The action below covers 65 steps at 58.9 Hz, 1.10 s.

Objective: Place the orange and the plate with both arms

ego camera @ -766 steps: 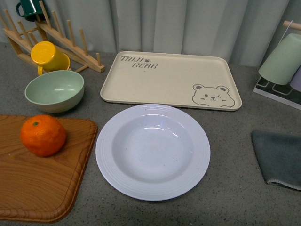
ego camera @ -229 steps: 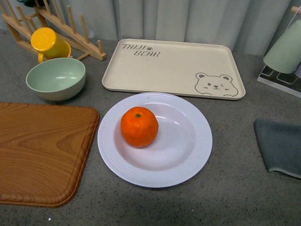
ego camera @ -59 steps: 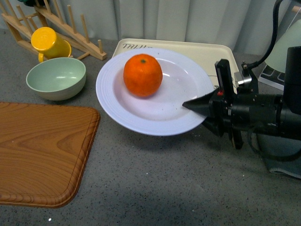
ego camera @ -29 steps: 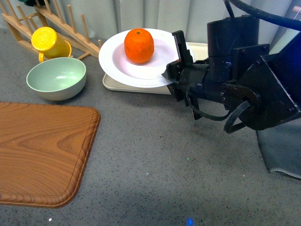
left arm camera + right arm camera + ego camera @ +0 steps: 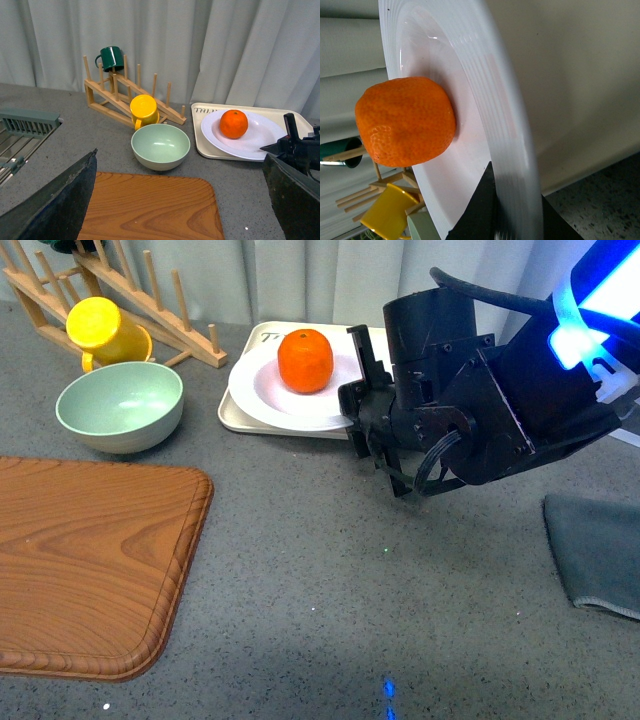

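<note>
1. The orange point(image 5: 305, 361) sits in the white plate point(image 5: 270, 395), upper centre of the front view, a little left of the plate's middle.
2. The plate lies over the beige tray point(image 5: 240, 416), covering most of its left part; whether it rests flat on the tray or is held just above it cannot be told.
3. The right hand point(image 5: 357, 390) is clamped on the plate's right rim: one finger point(image 5: 362, 352) stands above the rim and the right wrist view shows a dark fingertip point(image 5: 482, 210) pressed against the ribbed rim point(image 5: 512, 125), with the orange point(image 5: 405, 121) just beyond.
4. The right arm's black body fills the upper right of the front view and hides the right half of the tray.
5. Left of the plate stand a pale green bowl point(image 5: 119, 405) and, behind it, a yellow cup point(image 5: 103, 333) against a wooden rack point(image 5: 150, 315); all are apart from the plate.
6. A wooden board point(image 5: 85, 560) takes the lower left of the desk point(image 5: 350, 600); a grey cloth point(image 5: 600, 545) is cut off at the right edge.
7. In the left wrist view the left hand point(image 5: 182, 200) stands wide apart, its dark fingers point(image 5: 60, 205) at the lower corners, holding nothing, well back from the plate point(image 5: 260, 132).
8. A green mug point(image 5: 111, 57) hangs on the rack there.
</note>
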Available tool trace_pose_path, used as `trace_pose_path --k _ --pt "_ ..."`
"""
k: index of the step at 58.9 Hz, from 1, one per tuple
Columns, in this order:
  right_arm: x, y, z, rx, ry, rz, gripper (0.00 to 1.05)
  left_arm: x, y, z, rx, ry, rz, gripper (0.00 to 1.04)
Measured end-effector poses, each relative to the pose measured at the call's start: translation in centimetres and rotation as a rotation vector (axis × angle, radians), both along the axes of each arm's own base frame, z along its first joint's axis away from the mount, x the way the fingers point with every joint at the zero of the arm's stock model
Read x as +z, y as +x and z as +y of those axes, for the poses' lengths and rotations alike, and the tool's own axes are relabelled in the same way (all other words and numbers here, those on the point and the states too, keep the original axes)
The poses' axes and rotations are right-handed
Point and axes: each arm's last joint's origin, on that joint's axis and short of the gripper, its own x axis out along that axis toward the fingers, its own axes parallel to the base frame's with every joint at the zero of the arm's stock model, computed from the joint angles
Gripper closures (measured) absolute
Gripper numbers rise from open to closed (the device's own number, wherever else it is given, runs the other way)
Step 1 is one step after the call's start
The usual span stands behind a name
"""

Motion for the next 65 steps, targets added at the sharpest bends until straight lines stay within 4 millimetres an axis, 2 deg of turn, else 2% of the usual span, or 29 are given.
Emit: trace_pose_path --k 4,21,24,30,36,47,57,65 --pt "-0.2 0.2 0.2 -0.008 -0.009 0.014 0.99 0.0 0.0 0.0 0.000 0.000 0.000 0.07" --pt "0.3 0.4 0.7 0.007 -0.011 0.005 0.51 0.0 0.0 0.0 0.000 0.000 0.000 0.07" --pt "0.9 0.0 0.4 0.019 -0.037 -0.016 0.41 0.0 0.0 0.0 0.000 0.000 0.000 0.07" --pt "1.7 -0.9 -0.3 0.037 -0.108 -0.046 0.26 0.0 0.0 0.0 0.000 0.000 0.000 0.07" --pt "3.2 -2.7 -1.4 0.071 -0.269 -0.108 0.09 0.0 0.0 0.0 0.000 0.000 0.000 0.07" --pt "6.7 -6.4 -4.2 0.147 -0.551 -0.266 0.09 0.0 0.0 0.0 0.000 0.000 0.000 0.07" --pt "9.9 -11.4 -8.0 0.224 -0.859 -0.416 0.09 0.0 0.0 0.0 0.000 0.000 0.000 0.07" --pt "12.1 -16.5 -11.8 0.277 -1.069 -0.482 0.09 0.0 0.0 0.0 0.000 0.000 0.000 0.07"
